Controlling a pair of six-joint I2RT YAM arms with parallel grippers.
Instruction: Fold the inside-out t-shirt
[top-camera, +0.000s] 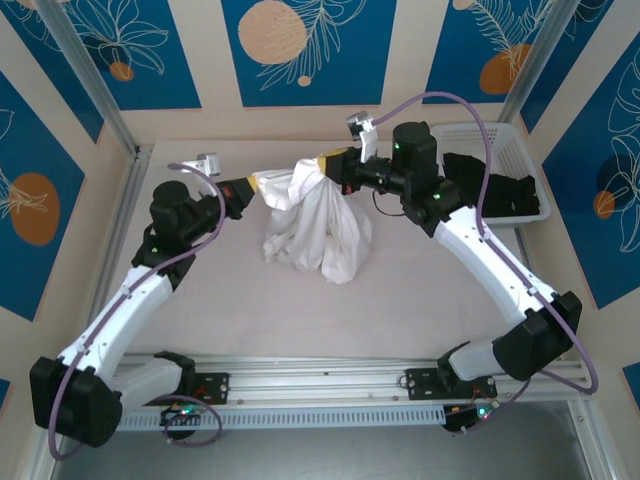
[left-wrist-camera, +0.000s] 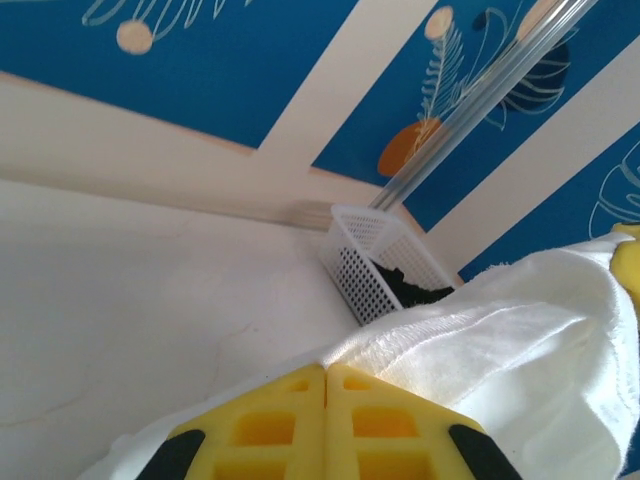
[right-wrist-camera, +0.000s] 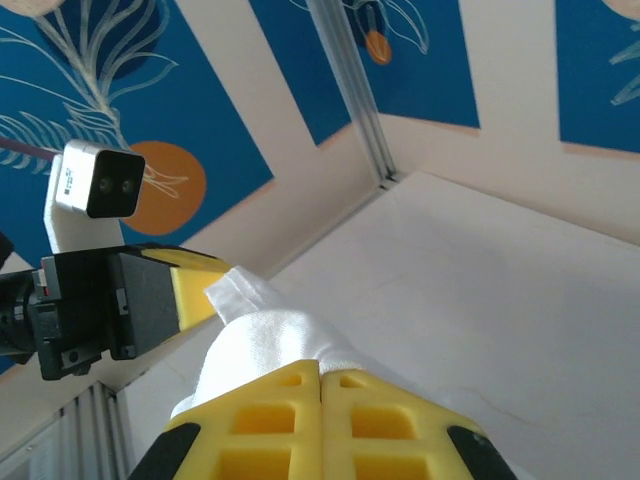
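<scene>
The left end effector (top-camera: 250, 190) and right end effector (top-camera: 322, 166) each pinch the top of the inside-out t-shirt (top-camera: 318, 232), which hangs bunched between them, lower folds resting on the surface (top-camera: 400, 300) nearer its far edge.

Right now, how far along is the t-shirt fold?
Done: the t-shirt has been gripped and lifted. In hand: the left jaws and right jaws are shut on its upper edge, close together, so it hangs bunched with its bottom seemingly on the table. Left: spreading it flat and every fold; no fold shows yet.
</scene>
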